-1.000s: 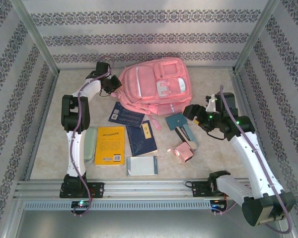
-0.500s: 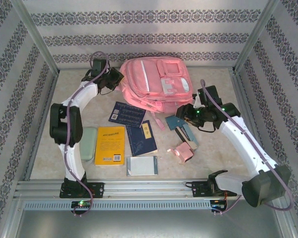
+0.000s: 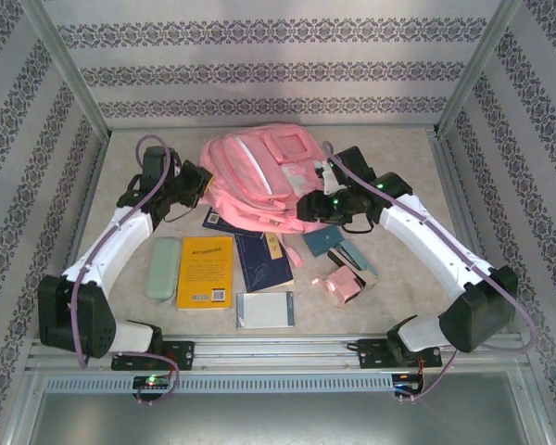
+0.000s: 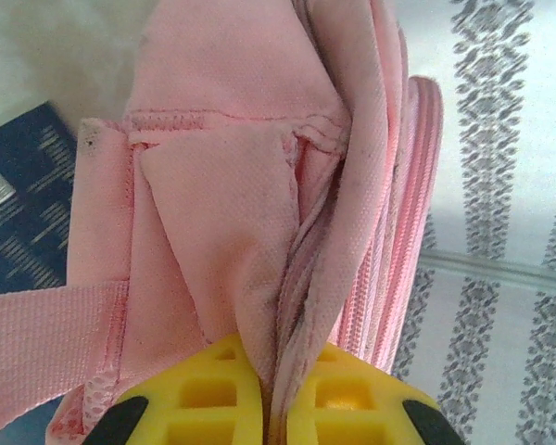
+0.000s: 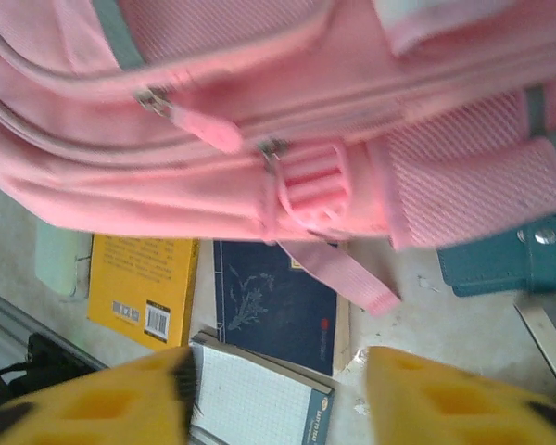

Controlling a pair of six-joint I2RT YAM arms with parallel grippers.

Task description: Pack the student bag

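Note:
The pink student bag point(image 3: 259, 171) lies at the back middle of the table, bunched up and tilted. My left gripper point(image 3: 200, 183) is at its left edge, shut on a fold of the bag's pink fabric point(image 4: 287, 306) beside a zip seam. My right gripper point(image 3: 308, 206) hovers at the bag's near right edge, open, with nothing between its fingers. In the right wrist view the bag point(image 5: 287, 93) spans the top with two zip pulls point(image 5: 271, 150), and my right gripper point(image 5: 278, 394) hangs above the books.
In front of the bag lie a yellow book point(image 3: 207, 271), a dark blue book point(image 3: 262, 260), a grid notebook point(image 3: 265, 310) and a pale green case point(image 3: 163, 268). Another blue book point(image 3: 224, 221) sits partly under the bag. A teal pouch point(image 3: 326, 239) and small pink item point(image 3: 341, 283) lie to the right.
The left arm has drawn back to the near left, dragging and bunching the bag that way. The right gripper has moved left to the bag's near edge.

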